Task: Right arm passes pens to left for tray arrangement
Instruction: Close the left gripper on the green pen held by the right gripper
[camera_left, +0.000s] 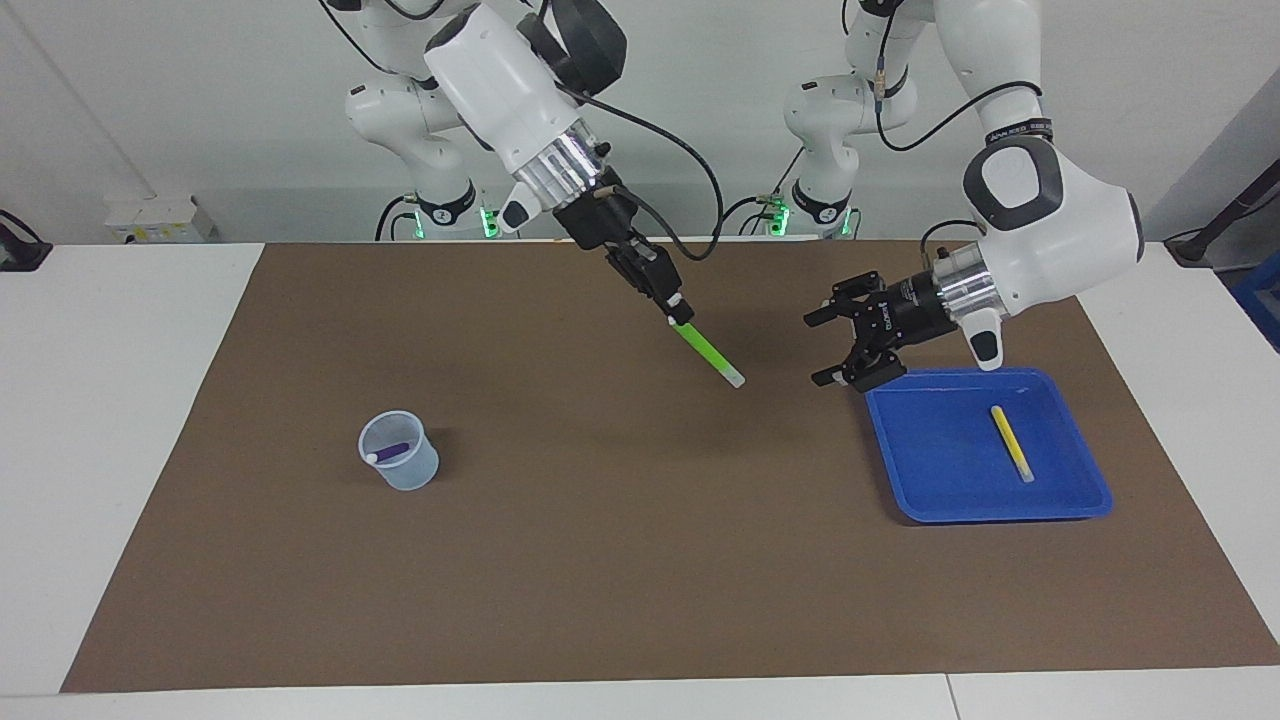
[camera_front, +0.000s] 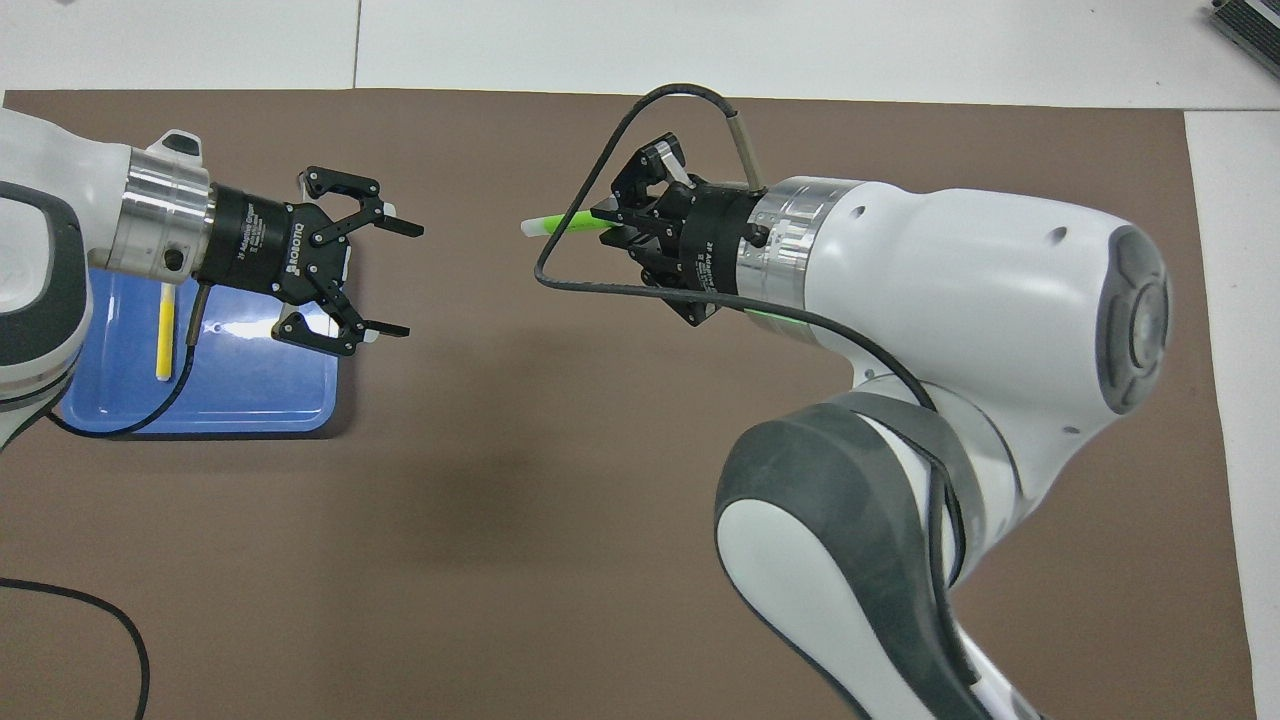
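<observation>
Over the brown mat (camera_left: 600, 520) at mid-surface, the right gripper (camera_left: 680, 313) holds the green pen (camera_left: 708, 354) in the air, jaws closed on its upper end. That gripped end is hidden by the fingers in both views. The pen's long axis slopes downward, its pale tip toward the left arm's end of the surface.

The left gripper (camera_left: 822, 347) hangs with jaws wide open and empty, over the mat just beside the blue tray (camera_left: 940, 500), at the tray's edge nearest the middle of the surface. A clear gap separates it from the pen tip.

The yellow pen (camera_left: 1011, 442) lies flat in the tray. In the overhead view the left arm covers part of the tray (camera_front: 250, 405) and crowds the yellow pen (camera_front: 164, 334).

The clear cup (camera_left: 400, 465) stands toward the right arm's end, with the purple pen (camera_left: 389, 452) inside. Only the facing view shows them; the right arm's body blocks them in the overhead view.
</observation>
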